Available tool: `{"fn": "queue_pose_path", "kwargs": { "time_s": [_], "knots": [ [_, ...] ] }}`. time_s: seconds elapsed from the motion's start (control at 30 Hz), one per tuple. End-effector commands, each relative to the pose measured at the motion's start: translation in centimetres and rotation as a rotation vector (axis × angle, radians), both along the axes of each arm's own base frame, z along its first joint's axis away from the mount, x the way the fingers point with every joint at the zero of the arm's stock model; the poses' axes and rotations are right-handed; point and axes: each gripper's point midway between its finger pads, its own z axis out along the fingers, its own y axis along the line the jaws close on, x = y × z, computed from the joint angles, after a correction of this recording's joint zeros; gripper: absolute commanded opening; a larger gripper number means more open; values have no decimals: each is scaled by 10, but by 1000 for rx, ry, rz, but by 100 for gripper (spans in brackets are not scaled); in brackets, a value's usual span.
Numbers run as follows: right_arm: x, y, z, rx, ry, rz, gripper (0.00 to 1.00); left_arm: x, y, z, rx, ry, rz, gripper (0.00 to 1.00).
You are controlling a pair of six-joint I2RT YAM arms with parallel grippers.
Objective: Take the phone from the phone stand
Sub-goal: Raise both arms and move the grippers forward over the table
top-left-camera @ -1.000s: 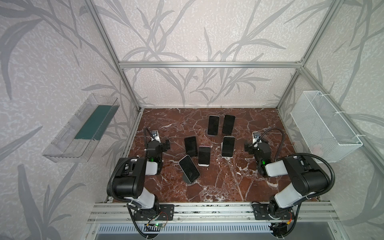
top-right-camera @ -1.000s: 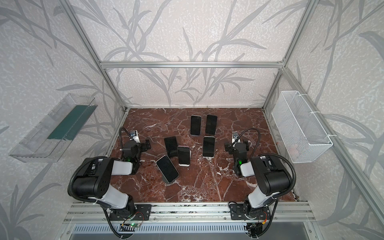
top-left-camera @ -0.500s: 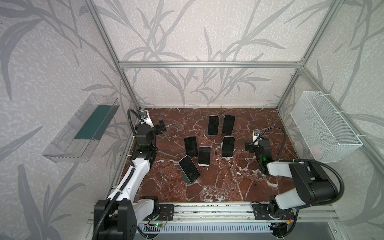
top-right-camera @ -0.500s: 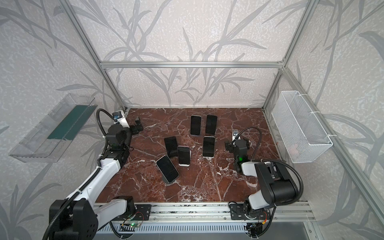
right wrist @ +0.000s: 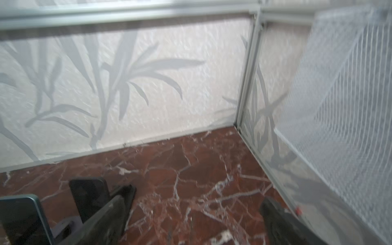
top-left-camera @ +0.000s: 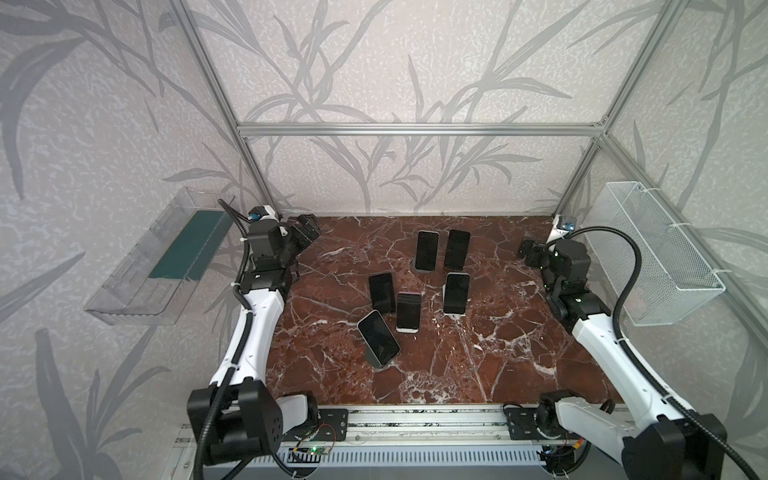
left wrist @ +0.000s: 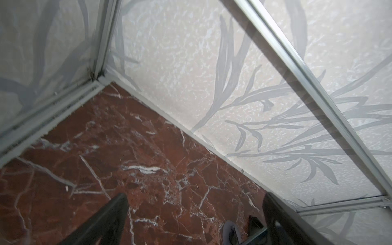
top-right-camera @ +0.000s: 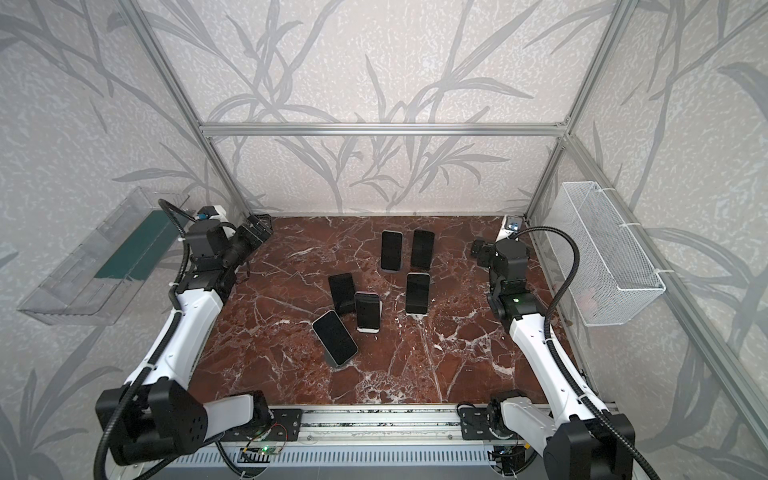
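Observation:
Several dark-screened phones lean on small stands in the middle of the red marble table (top-left-camera: 478, 353). The nearest phone (top-left-camera: 378, 337) (top-right-camera: 335, 337) is tilted on a grey stand (top-left-camera: 376, 360). My left gripper (top-left-camera: 305, 230) (top-right-camera: 255, 228) hangs open over the back left corner, well away from every phone. My right gripper (top-left-camera: 528, 252) (top-right-camera: 478, 250) is open near the back right. In the left wrist view the gripper (left wrist: 195, 212) holds nothing. The right wrist view shows its gripper (right wrist: 197, 203) empty, with two phones (right wrist: 89, 197) (right wrist: 21, 218) beside one finger (right wrist: 110, 214).
A clear plastic tray (top-left-camera: 162, 257) hangs on the left wall and a white wire basket (top-left-camera: 660, 257) on the right wall. Aluminium frame posts and papered walls close in the back and sides. Part of a grey stand (left wrist: 231, 233) shows in the left wrist view.
Both arms have unfolded from near the front rail and reached toward the back: the left first, to the back left corner, then the right to the back right. Both grippers stayed open.

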Motion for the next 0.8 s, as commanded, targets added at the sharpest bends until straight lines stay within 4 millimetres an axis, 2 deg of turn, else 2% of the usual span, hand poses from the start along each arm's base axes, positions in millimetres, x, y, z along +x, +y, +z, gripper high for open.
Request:
{"fn": "queue_pose_path", "kwargs": {
  "time_s": [0.0,0.1,0.17,0.23,0.3,0.43,0.53,0.63,0.77],
  "knots": [
    [-13,-8,-28,186,39,-40,99,11,-24,28,-107,-71,-127,99],
    [-14,-16,-25,180,74,-95,99,17,-36,52,-168,-149,-201,99],
    [-18,-24,-27,264,154,-197,99,22,-42,74,-195,-258,-250,99],
    [-13,-12,-25,299,213,-145,99,27,-47,82,-248,-286,-278,99],
    [-10,2,-26,350,228,-80,99,33,-53,77,-279,-258,-313,99],
    [-12,33,-28,348,266,142,99,37,-60,45,-266,-159,-307,99],
    [-18,33,-38,418,295,146,99,31,-58,28,-194,-80,-261,99],
    [-19,45,-37,448,275,220,99,19,-49,21,-41,11,-192,99],
    [-23,51,-28,516,218,238,99,-6,-24,33,179,56,-45,99]
  ]
}}
